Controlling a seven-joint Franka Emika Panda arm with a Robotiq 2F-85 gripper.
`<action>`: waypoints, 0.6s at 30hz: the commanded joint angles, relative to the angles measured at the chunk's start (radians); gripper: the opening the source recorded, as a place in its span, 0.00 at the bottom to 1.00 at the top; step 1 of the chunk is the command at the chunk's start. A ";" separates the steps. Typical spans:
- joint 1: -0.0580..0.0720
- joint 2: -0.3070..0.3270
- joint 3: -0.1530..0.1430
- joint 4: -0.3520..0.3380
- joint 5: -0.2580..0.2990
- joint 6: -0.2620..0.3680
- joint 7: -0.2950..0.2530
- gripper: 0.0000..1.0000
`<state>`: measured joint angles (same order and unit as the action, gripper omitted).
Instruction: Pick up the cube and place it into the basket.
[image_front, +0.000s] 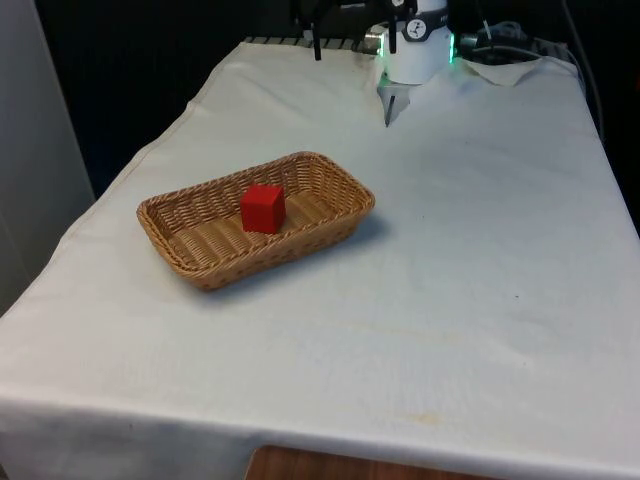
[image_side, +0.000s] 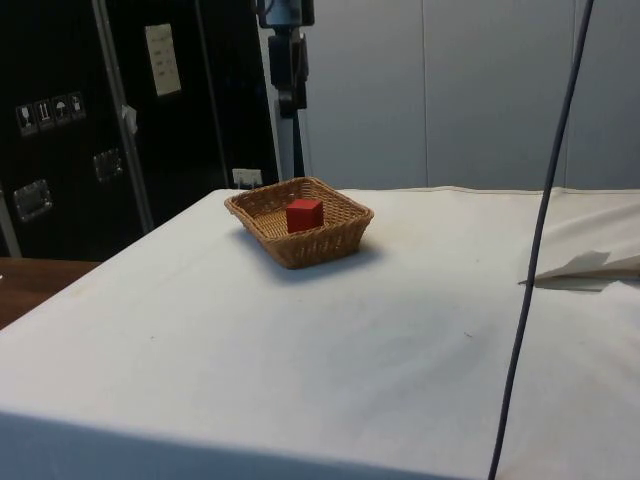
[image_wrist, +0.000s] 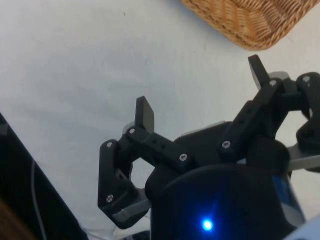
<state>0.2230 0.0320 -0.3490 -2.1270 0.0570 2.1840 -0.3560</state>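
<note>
Front view: cube (image_front: 262, 208) inside basket (image_front: 338, 221), bare cloth (image_front: 480, 260) around.

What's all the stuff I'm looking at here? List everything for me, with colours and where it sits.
cube: one, red, resting inside the basket, free of the gripper.
basket: one, tan woven wicker, rectangular, on the cloth towards the front view's left.
white cloth: one, covering the whole table; bare to the front view's right of the basket.
folded white paper or cloth piece: one, lying on the table at the side view's right edge.
dark cable: one, hanging down across the side view's right part.
dark cabinets: behind the table in the side view.
gripper: one, black, two fingers spread apart with nothing between them, held above bare cloth beside a basket corner.
</note>
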 joint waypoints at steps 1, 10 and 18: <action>0.002 -0.014 0.001 -0.017 -0.012 0.014 0.019 1.00; 0.001 -0.050 0.006 -0.064 -0.011 0.016 0.057 1.00; 0.000 -0.067 0.007 -0.090 -0.007 0.014 0.097 1.00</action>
<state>0.2230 -0.0270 -0.3430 -2.2050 0.0570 2.1870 -0.2800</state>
